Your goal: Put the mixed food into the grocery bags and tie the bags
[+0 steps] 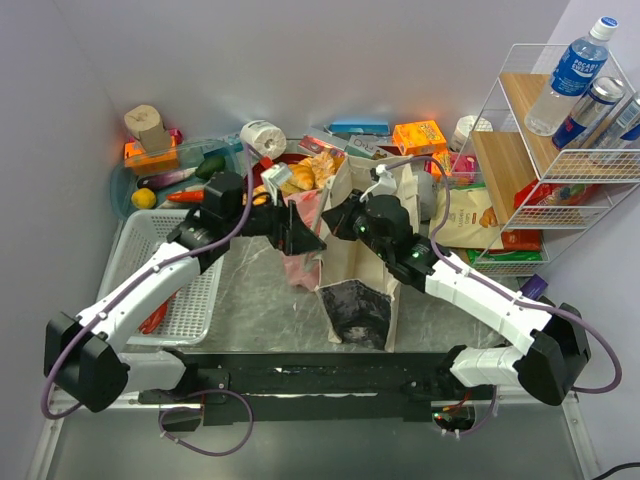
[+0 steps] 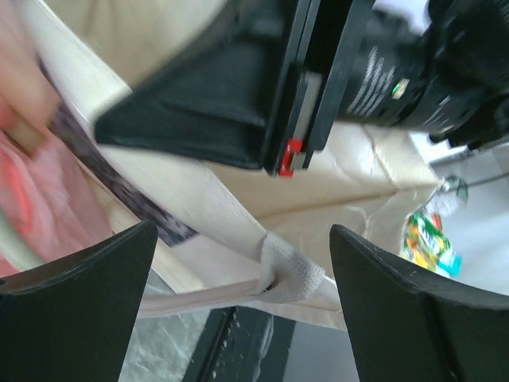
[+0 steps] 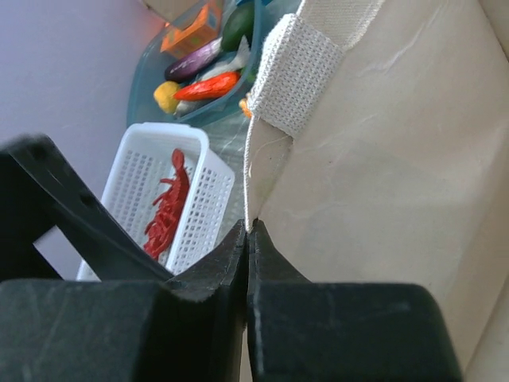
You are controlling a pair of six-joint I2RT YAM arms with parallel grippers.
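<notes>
**Tote edge pinched from the right, left gripper spread wide**

At the middle of the counter (image 1: 260, 310), standing upright, dark printed panel toward the arm bases: the beige canvas tote (image 1: 360, 262). Just beside it, on its left, slumped and crumpled: the pink plastic bag (image 1: 300, 262).

Clenched on the tote's top edge, close under a handle's stitched patch: the right gripper (image 3: 248, 231), cloth caught between fingertips pressed flat together. Facing it from the left, released and fully spread: the left gripper (image 2: 242, 232), one finger to either side of the tote's corner and handle strap in the wrist view.

Outside both bags, in a teal tray (image 1: 120, 190) at the back left: yellow lemon (image 1: 144, 198), red pepper (image 1: 186, 197), purple eggplant (image 1: 165, 181), green cucumber (image 1: 210, 165). Up on the wire shelf (image 1: 560, 170) at the right: a blue-labelled bottle (image 1: 577, 70) and cans (image 1: 592, 105). In the white basket (image 1: 140, 245) under the left arm: a red lobster (image 3: 167, 208). Behind the bags: croissants (image 1: 312, 172).
</notes>
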